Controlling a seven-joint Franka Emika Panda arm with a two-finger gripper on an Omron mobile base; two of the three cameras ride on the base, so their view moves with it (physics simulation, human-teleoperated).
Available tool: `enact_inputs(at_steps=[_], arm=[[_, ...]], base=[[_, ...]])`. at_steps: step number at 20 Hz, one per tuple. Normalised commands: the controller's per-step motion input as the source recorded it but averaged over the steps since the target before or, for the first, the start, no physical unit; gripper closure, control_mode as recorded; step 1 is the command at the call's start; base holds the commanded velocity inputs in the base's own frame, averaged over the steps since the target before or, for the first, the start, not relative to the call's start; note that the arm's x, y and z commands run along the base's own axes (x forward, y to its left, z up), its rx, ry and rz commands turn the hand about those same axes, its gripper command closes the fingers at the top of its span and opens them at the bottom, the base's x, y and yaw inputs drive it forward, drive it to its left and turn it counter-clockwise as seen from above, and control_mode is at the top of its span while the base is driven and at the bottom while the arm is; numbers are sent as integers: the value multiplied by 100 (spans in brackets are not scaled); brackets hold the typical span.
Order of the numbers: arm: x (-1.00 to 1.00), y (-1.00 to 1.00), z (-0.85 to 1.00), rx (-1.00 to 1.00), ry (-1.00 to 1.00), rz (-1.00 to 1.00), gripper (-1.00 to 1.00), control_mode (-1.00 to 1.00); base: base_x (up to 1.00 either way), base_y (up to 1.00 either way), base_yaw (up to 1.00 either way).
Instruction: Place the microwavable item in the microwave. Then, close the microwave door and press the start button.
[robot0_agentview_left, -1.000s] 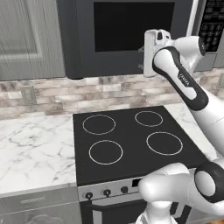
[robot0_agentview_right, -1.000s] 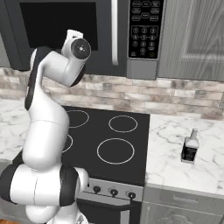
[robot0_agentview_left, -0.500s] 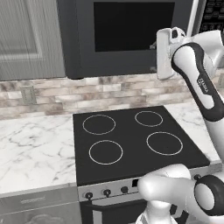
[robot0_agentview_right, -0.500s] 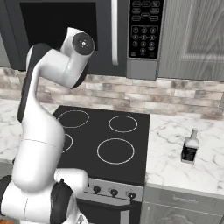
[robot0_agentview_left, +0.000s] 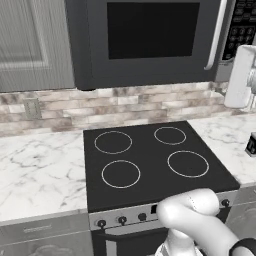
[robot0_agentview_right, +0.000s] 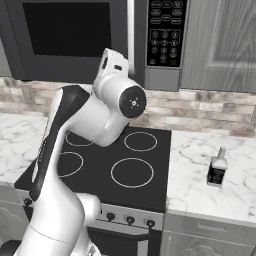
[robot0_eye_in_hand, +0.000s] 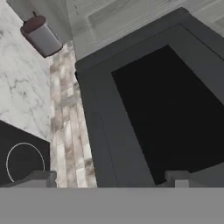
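White-and-grey marble counter (robot0_agentview_left: 35, 170), left of the cooktop, backed by a brick-pattern backsplash (robot0_agentview_left: 60, 107); grey cabinet door (robot0_agentview_left: 30, 40) above. Grey canister with a dark lid (robot0_eye_in_hand: 40, 35) on the marble, seen in the hand view. Black four-ring cooktop (robot0_agentview_left: 150, 160), centre, knob panel along its near edge. Microwave (robot0_agentview_right: 100, 37) above the cooktop; microwave door (robot0_agentview_left: 150, 40) closed, silver bar handle (robot0_agentview_left: 216, 35) at its right, keypad (robot0_agentview_right: 165, 32) beyond. Gripper (robot0_eye_in_hand: 111, 177) spread wide, nothing between its tips, raised before the door glass. Green mug not visible; position relative to gripper cannot be told. Small whitish-grey bottle with black label (robot0_agentview_right: 217, 167) on the right counter.
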Motion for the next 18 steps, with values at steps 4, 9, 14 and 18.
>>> enact_inputs(at_steps=[4,9,14,18], arm=[[-23,-100,0,16,-2,-14,-100,-100],[9,-99,0,9,0,-6,-100,-100],[28,-82,0,7,0,0,-100,-100],[38,-43,0,6,0,0,-100,-100]], base=[[0,0,0],[0,0,0],[0,0,0],[0,0,0]])
